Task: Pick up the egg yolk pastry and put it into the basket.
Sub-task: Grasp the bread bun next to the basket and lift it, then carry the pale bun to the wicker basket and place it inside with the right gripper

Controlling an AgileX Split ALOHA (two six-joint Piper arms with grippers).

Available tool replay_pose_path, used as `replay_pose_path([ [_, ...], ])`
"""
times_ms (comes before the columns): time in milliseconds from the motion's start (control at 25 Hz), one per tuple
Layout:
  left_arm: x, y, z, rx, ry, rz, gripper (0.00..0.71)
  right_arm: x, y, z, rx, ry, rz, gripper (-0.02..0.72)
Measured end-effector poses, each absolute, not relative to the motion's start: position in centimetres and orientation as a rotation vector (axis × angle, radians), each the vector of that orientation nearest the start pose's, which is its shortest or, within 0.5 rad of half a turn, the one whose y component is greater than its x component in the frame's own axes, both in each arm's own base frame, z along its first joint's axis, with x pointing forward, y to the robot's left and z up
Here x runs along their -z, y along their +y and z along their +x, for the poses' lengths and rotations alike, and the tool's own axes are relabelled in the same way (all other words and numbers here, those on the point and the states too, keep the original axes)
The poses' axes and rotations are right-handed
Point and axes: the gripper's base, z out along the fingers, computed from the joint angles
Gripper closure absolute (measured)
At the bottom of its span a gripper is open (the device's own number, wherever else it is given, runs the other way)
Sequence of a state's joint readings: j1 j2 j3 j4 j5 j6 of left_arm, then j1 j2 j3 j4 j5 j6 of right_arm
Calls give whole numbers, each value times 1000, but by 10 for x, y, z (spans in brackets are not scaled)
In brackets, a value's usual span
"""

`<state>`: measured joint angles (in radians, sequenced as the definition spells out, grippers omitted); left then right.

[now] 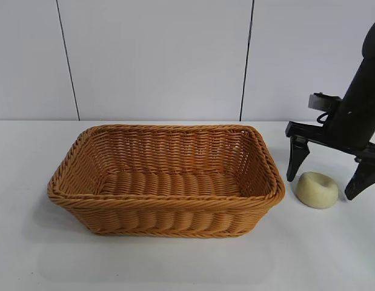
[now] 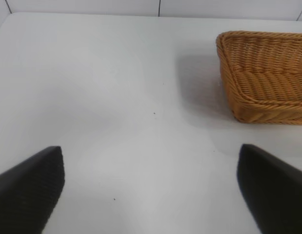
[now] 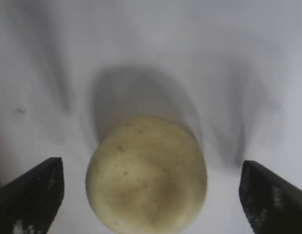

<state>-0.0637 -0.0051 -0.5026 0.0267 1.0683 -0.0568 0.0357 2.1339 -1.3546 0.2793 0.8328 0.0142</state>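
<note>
The egg yolk pastry [image 1: 317, 190], a small pale cream-yellow puck with a dimpled top, lies on the white table just right of the basket [image 1: 166, 209]. My right gripper [image 1: 328, 177] is open and stands low over the pastry, one finger on each side, not touching it. In the right wrist view the pastry [image 3: 147, 175] sits between the two spread fingertips [image 3: 31, 195], with a gap on both sides. The orange-brown wicker basket is empty. My left gripper [image 2: 151, 190] is open over bare table, with the basket's corner [image 2: 238, 73] ahead of it.
The white table [image 1: 175, 267] runs to a white panelled wall [image 1: 157, 60] at the back. The basket's right rim lies close to the pastry and the right gripper's near finger.
</note>
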Motion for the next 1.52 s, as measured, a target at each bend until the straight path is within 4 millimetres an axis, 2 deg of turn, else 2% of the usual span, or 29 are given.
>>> replay_pose_path([
  [200,-277,3,-6,43,2044,6,21,-110,50,396,-319,3062,187,8],
  [320,-277,3,-6,43,2044,6,21,-109,49,395,-294,3065,200,17],
  [480,-277,3,-6,43,2044,6,21,-109,45,394,-221,3087,204,69],
  [600,-277,3,-6,43,2044,6,21,-108,43,393,-196,3099,197,198],
  [800,-277,3,-6,43,2044,6,21,-108,43,393,-193,3100,198,540],
  [880,-277,3,-6,43,2044,6,21,-108,43,392,-193,3103,201,614],
  [1040,-277,3,-6,43,2044,6,21,-116,43,391,-196,3105,198,651],
  [1160,-277,3,-6,43,2044,6,21,-136,43,392,-202,3091,163,659],
  [1400,-277,3,-6,43,2044,6,21,-210,45,394,-229,2982,113,659],
  [1520,-277,3,-6,43,2044,6,21,-233,46,394,-236,2951,94,661],
])
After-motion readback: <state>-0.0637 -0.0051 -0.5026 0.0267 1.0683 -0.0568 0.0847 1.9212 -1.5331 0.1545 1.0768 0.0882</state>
